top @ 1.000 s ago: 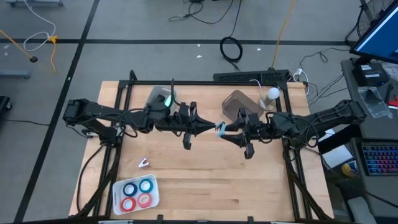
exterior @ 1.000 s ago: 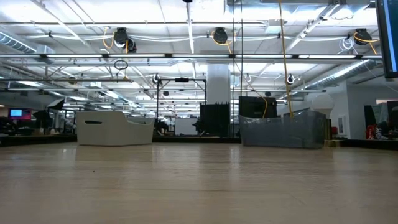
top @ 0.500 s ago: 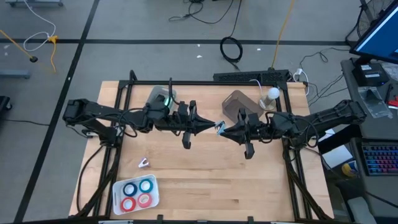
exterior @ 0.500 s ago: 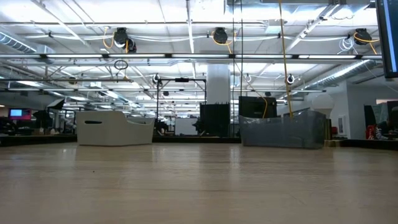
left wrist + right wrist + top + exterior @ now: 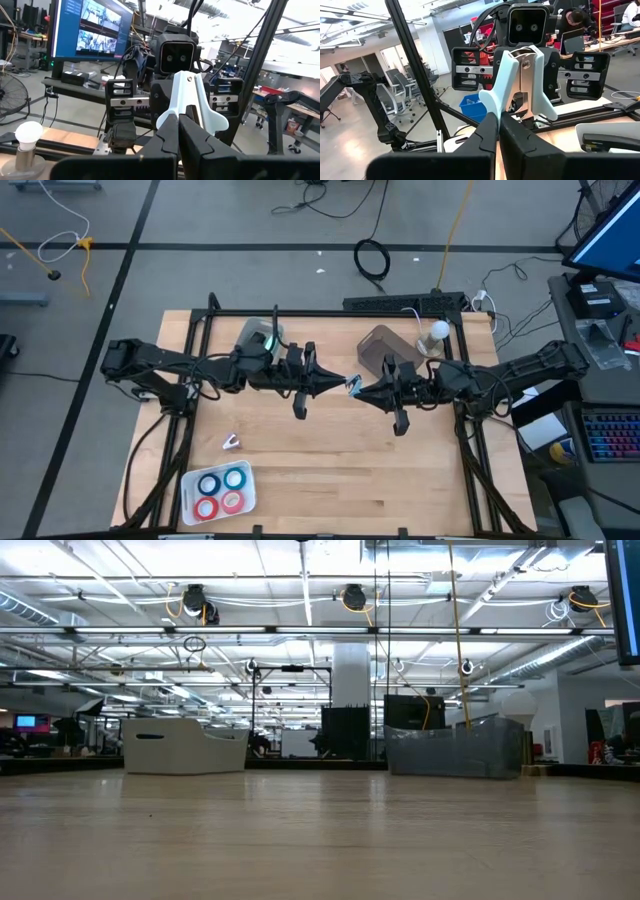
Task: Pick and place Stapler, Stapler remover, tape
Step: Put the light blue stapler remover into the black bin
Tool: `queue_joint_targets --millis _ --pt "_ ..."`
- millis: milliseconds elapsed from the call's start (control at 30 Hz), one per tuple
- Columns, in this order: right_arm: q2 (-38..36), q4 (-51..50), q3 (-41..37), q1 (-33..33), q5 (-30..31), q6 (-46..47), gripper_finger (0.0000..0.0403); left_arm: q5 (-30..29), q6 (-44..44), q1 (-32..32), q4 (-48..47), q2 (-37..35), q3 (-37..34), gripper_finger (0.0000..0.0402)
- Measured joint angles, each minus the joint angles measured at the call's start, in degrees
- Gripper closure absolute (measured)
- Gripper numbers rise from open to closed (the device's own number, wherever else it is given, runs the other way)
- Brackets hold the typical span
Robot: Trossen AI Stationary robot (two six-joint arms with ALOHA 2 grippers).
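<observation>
High view: both pincers pinch one staple remover (image 5: 353,385) mid-table.

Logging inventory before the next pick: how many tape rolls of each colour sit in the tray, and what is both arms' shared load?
Blue ring-shaped tape rolls: 2
Red ring-shaped tape rolls: 2
Pale blue plastic staple remover, pinched between left gripper and right gripper: 1
Total: 5, including the 4 rolls in the white tray

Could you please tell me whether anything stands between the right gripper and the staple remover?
Nothing visible: the right gripper is shut on the pale blue staple remover above the table's middle; the left gripper grips its other end.
</observation>
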Motion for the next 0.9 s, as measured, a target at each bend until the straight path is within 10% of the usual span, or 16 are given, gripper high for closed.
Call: queue_joint_targets --millis 900 --pt "-0.2 -3.8 0.0 0.0 0.9 1.9 0.0403 -1.3 1.8 0.0 -5.9 0.0 0.1 0.0376"
